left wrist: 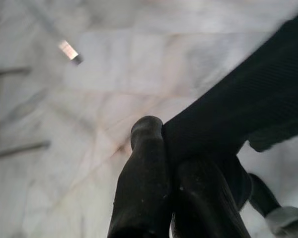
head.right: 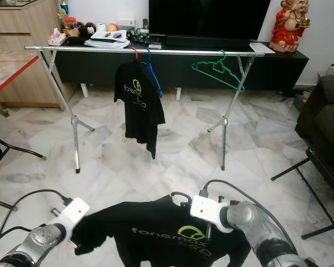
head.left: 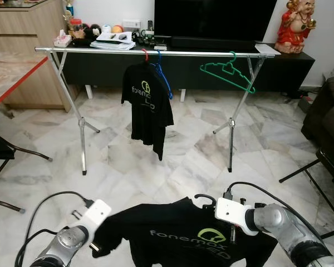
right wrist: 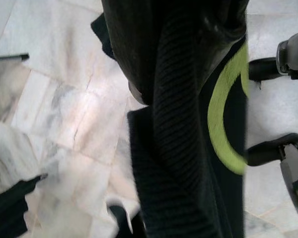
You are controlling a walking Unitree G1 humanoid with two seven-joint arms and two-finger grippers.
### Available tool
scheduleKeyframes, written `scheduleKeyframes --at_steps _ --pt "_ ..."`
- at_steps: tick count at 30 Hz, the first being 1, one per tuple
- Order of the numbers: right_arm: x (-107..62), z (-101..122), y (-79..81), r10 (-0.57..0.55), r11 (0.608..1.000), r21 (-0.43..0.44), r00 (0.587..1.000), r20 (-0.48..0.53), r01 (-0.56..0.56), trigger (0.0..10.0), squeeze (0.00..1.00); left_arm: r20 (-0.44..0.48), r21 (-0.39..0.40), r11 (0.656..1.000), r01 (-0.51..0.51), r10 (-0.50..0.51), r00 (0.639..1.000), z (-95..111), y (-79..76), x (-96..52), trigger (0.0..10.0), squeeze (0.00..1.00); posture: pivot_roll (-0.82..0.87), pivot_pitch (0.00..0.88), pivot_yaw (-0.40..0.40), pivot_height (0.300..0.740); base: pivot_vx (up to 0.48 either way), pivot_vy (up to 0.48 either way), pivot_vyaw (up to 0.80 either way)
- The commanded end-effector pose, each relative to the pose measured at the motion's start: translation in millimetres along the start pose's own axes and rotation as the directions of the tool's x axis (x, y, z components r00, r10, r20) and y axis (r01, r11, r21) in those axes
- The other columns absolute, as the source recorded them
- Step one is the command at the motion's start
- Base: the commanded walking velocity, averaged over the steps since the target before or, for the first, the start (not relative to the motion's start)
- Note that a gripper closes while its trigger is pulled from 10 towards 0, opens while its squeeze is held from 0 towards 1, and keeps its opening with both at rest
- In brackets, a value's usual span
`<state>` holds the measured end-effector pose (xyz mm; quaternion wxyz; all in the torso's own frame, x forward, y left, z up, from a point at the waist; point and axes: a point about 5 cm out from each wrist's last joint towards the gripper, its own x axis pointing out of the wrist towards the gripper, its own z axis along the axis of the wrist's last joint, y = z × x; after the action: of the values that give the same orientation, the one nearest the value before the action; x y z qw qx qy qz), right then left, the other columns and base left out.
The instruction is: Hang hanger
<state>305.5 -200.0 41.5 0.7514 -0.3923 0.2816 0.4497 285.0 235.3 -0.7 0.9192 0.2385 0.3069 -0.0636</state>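
Black T-shirt (head.left: 183, 233) on hanger (head.left: 205, 198) held low over marble floor (head.left: 189, 161), well short of clothes rail (head.left: 156, 52). Left gripper (left wrist: 161, 163) jaws clenched on sleeve; right gripper (head.left: 232, 236) jaws clamped on shirt shoulder.

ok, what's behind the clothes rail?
Behind the clothes rail stands a low black TV bench carrying a dark TV, papers, small items and a red figurine. The hanging black T-shirt covers part of the bench front.
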Motion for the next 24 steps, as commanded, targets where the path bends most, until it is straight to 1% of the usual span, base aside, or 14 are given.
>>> scheduleKeyframes --at_steps 1,3,6,7,9,11,13,14,15,16,17,20,21,24 --pt "-14.3 -19.1 -9.9 -0.079 0.996 0.041 0.993 -0.083 0.083 10.0 0.00 -0.109 -0.046 0.989 -0.138 0.133 0.985 -20.5 25.5 -6.8 0.0 0.00 -0.08 0.022 -0.016 0.740 0.000 0.000 0.00" --pt "-14.9 -20.6 -11.6 -0.112 0.992 0.056 0.990 -0.092 0.117 10.0 0.00 -0.134 -0.056 0.984 -0.171 0.162 0.978 -24.6 27.6 -8.1 0.0 0.00 -0.08 0.023 -0.015 0.740 0.000 0.000 0.00" --pt "-17.1 -22.8 -20.0 -0.239 0.959 0.127 0.964 -0.116 0.253 10.0 0.00 -0.218 -0.118 0.950 -0.288 0.259 0.941 -36.2 33.7 -12.1 0.0 0.00 -0.08 0.033 -0.016 0.740 0.000 0.000 0.00" --pt "-17.8 -23.7 -24.3 -0.322 0.924 0.172 0.937 -0.136 0.342 10.0 0.00 -0.264 -0.164 0.920 -0.357 0.308 0.914 -43.2 37.0 -15.2 0.0 0.00 -0.09 0.038 -0.017 0.740 0.000 0.000 0.00" --pt "-17.7 -24.4 -25.0 -0.346 0.908 0.198 0.927 -0.145 0.370 10.0 0.00 -0.278 -0.176 0.912 -0.371 0.316 0.907 -45.5 37.3 -16.1 0.0 0.00 -0.09 0.039 -0.017 0.740 0.000 0.000 0.00" --pt "-16.4 -25.5 -26.8 -0.423 0.843 0.286 0.890 -0.169 0.455 10.0 0.00 -0.297 -0.197 0.903 -0.382 0.316 0.901 -49.4 35.8 -17.2 0.0 0.00 -0.09 0.041 -0.015 0.740 0.000 0.000 0.00" --pt "-14.8 -25.1 -28.9 -0.506 0.748 0.388 0.841 -0.190 0.538 10.0 0.00 -0.274 -0.206 0.927 -0.314 0.253 0.928 -46.5 26.5 -14.2 0.0 0.00 -0.09 0.042 -0.016 0.740 0.000 0.000 0.00" --pt "-14.8 -25.1 -28.9 -0.506 0.748 0.388 0.841 -0.190 0.538 10.0 0.00 -0.274 -0.206 0.927 -0.314 0.253 0.928 -46.5 26.5 -14.2 0.0 0.00 -0.09 0.042 -0.016 0.740 0.000 0.000 0.00" --pt "-12.9 -20.8 -29.5 -0.541 0.695 0.459 0.823 -0.173 0.553 10.0 0.00 -0.226 -0.215 0.944 -0.251 0.202 0.953 -39.6 19.6 -10.8 0.0 0.00 -0.09 0.046 -0.017 0.740 0.000 0.000 0.00" --pt "-10.6 -13.4 -30.8 -0.590 0.614 0.561 0.795 -0.142 0.555 10.0 0.00 -0.151 -0.202 0.965 -0.168 0.139 0.979 -28.6 11.0 -6.7 0.0 0.00 -0.09 0.049 -0.017 0.740 0.000 0.000 0.00" --pt "-9.7 -8.9 -31.7 -0.616 0.577 0.604 0.779 -0.121 0.550 10.0 0.00 -0.115 -0.178 0.975 -0.130 0.110 0.987 -23.0 7.3 -5.0 0.0 0.00 -0.09 0.049 -0.017 0.740 0.000 0.000 0.00" --pt "-5.0 1.8 -28.5 -0.647 0.538 0.653 0.757 -0.086 0.534 10.0 0.00 -0.042 -0.116 0.992 -0.040 0.035 0.998 -8.8 -3.1 -1.0 0.0 0.00 -0.09 0.050 -0.016 0.740 0.000 0.000 0.00" --pt "-3.3 6.6 -26.4 -0.683 0.491 0.675 0.724 -0.094 0.550 10.0 0.00 -0.012 -0.107 0.994 -0.013 0.012 1.000 -1.1 -5.9 0.9 0.0 0.00 -0.09 0.053 -0.013 0.740 0.000 0.000 0.00" --pt "-1.6 12.6 -24.0 -0.718 0.432 0.711 0.689 -0.101 0.555 10.0 0.00 0.020 -0.114 0.993 0.026 -0.024 1.000 7.0 -9.0 2.5 0.0 0.00 -0.09 0.058 -0.011 0.740 0.000 0.000 0.00"
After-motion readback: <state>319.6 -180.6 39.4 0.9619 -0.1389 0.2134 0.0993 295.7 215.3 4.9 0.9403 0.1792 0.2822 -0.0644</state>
